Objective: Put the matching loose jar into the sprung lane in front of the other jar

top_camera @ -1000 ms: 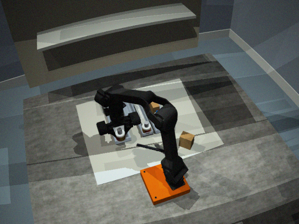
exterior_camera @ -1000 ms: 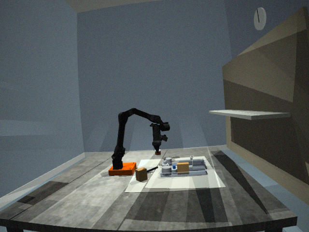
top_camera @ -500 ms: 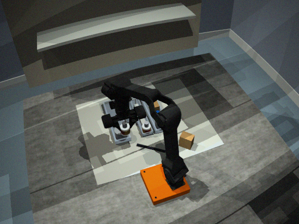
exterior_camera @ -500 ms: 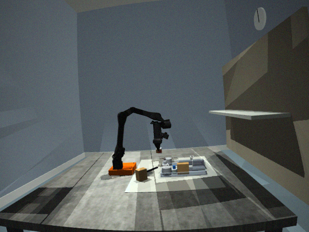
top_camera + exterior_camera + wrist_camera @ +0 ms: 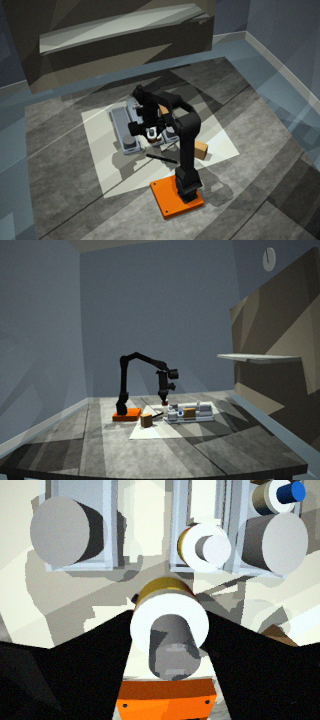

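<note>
My gripper (image 5: 151,131) (image 5: 163,400) (image 5: 167,616) is shut on a jar (image 5: 151,137) (image 5: 164,403) (image 5: 142,621) with an amber-brown body, white shoulder and grey knob. The jar is upright, held in the air in front of the lanes. The middle, sprung lane (image 5: 158,143) (image 5: 175,555) has a similar jar (image 5: 159,138) (image 5: 187,547) at its front end, with a white shoulder and pale knob. A pale plate (image 5: 204,521) shows right behind that jar. In the wrist view the held jar is nearer the robot base and a little left of the lane jar.
The left lane (image 5: 119,129) (image 5: 111,530) holds a grey cylinder (image 5: 129,141) (image 5: 60,530). The right lane holds another grey cylinder (image 5: 170,132) (image 5: 172,416) (image 5: 285,542) and a blue-knobbed jar (image 5: 180,412) (image 5: 269,497). A black rod (image 5: 161,158) and wooden block (image 5: 201,150) (image 5: 146,420) lie in front.
</note>
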